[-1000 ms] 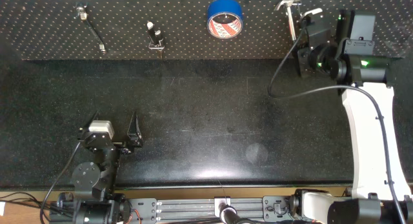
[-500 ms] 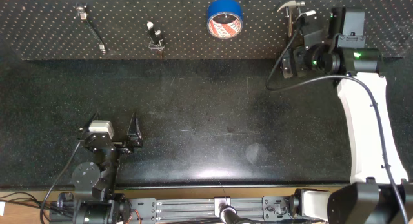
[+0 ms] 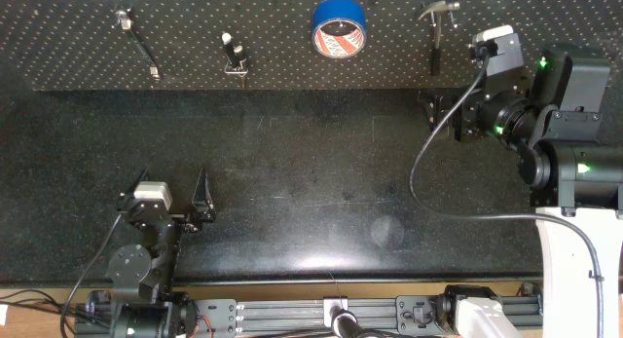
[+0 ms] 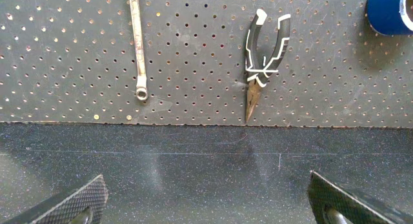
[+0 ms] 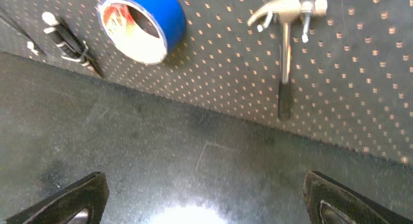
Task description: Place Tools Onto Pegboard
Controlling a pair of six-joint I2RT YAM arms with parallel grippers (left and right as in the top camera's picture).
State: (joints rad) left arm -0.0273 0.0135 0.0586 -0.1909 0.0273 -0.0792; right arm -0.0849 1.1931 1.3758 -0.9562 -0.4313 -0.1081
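Note:
Several tools hang on the pegboard at the back: a wrench, black-and-white pliers, a blue tape roll and a hammer. In the right wrist view the hammer hangs head up on its pegs, with the tape roll and the pliers beside it. My right gripper is open and empty, a short way in front of the board below the hammer. My left gripper stands open and empty near the table's front left, facing the wrench and pliers.
The black table stretches between the pegboard and the arms' bases. A black cable loops from the right arm over the table's right side.
My right gripper was up at the hammer on the pegboard; it has opened and moved higher. The hammer stays hanging. The left arm has not moved.

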